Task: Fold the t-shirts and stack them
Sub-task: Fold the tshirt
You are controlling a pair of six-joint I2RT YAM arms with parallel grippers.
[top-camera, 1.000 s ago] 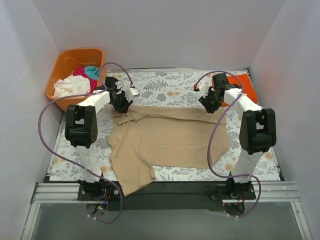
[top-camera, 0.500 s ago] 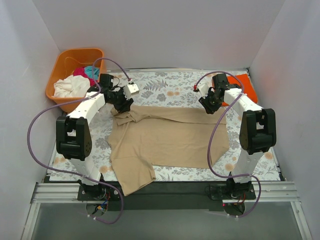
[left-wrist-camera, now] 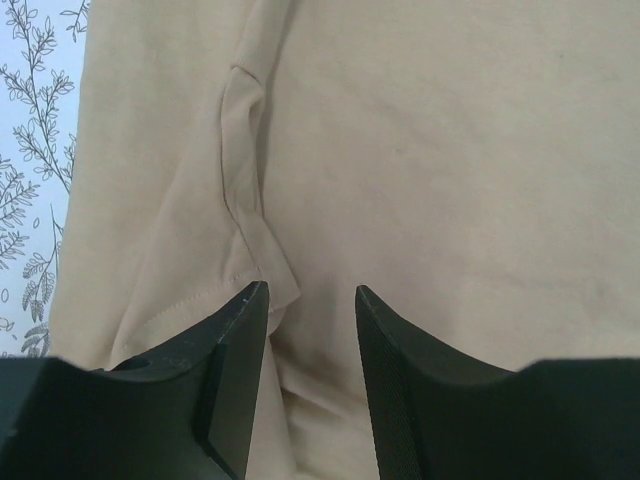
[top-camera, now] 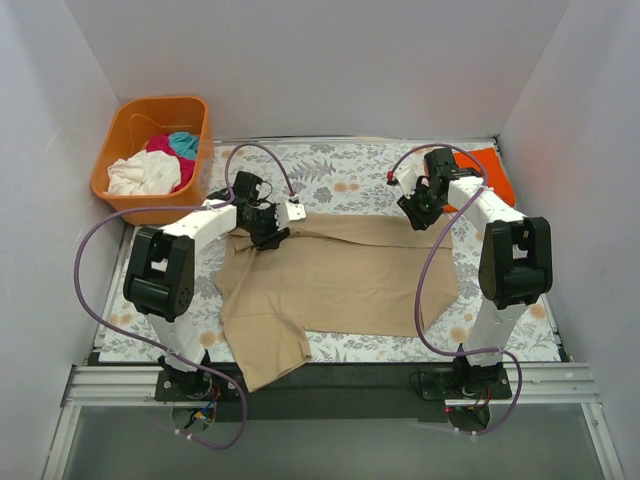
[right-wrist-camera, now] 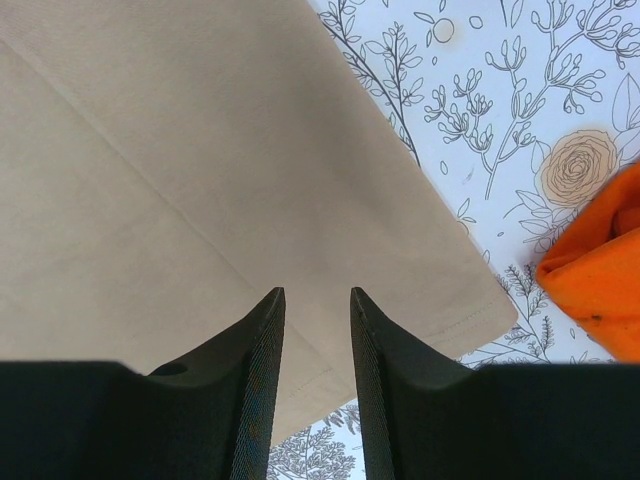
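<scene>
A large tan-beige t-shirt (top-camera: pixel 340 275) lies spread on the floral table cover, one sleeve hanging toward the near edge. My left gripper (top-camera: pixel 268 232) is open just above its far-left bunched sleeve fold (left-wrist-camera: pixel 250 230), nothing between the jaws. My right gripper (top-camera: pixel 418 212) is open above the shirt's far-right hem corner (right-wrist-camera: pixel 440 300). A bright orange t-shirt (top-camera: pixel 490 175) lies at the far right, and shows in the right wrist view (right-wrist-camera: pixel 600 270). White (top-camera: pixel 140 175), magenta (top-camera: pixel 160 145) and teal (top-camera: pixel 183 143) shirts lie in the basket.
A rigid orange plastic basket (top-camera: pixel 125 125) stands at the far left corner, on the floral cover (top-camera: pixel 340 175). White walls close in on the left, back and right. Purple cables loop from both arms.
My left gripper has moved right and nearer, from the table's far-left by the basket onto the tan shirt's bunched sleeve. The right arm has not moved.
</scene>
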